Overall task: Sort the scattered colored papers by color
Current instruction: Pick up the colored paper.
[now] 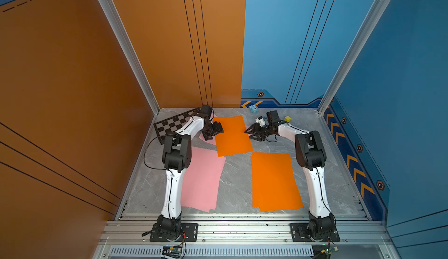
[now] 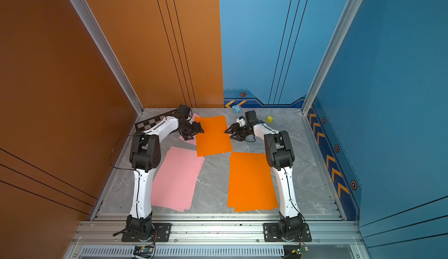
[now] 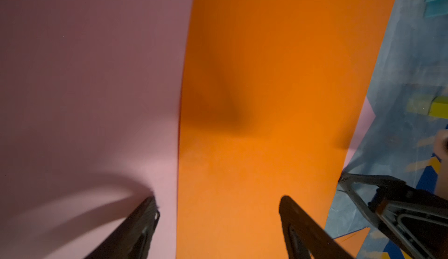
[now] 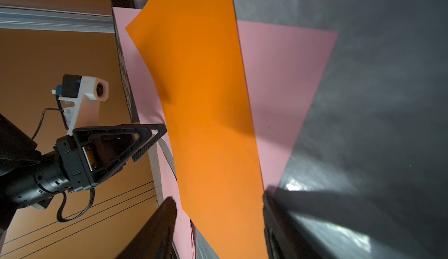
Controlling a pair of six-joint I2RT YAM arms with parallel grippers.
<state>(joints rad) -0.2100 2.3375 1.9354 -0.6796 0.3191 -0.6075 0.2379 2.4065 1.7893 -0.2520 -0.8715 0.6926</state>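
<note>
**Hidden and unclear**

Pink sheet point(image 4: 278, 75) lies partly under far orange sheet point(image 1: 232, 134); its middle is hidden. My left arm point(image 1: 189, 126) covers part of checkered board point(image 1: 169, 124). Yellow cube point(image 3: 440, 109) blurred, cut by wrist view's edge. Small blue object point(image 1: 253, 109): too small to identify.

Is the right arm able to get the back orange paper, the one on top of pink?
Probably yes. The right tool sits open at the edge of that orange paper, nothing between them. It lies on a pink sheet, so pinching only orange may be tricky.
</note>
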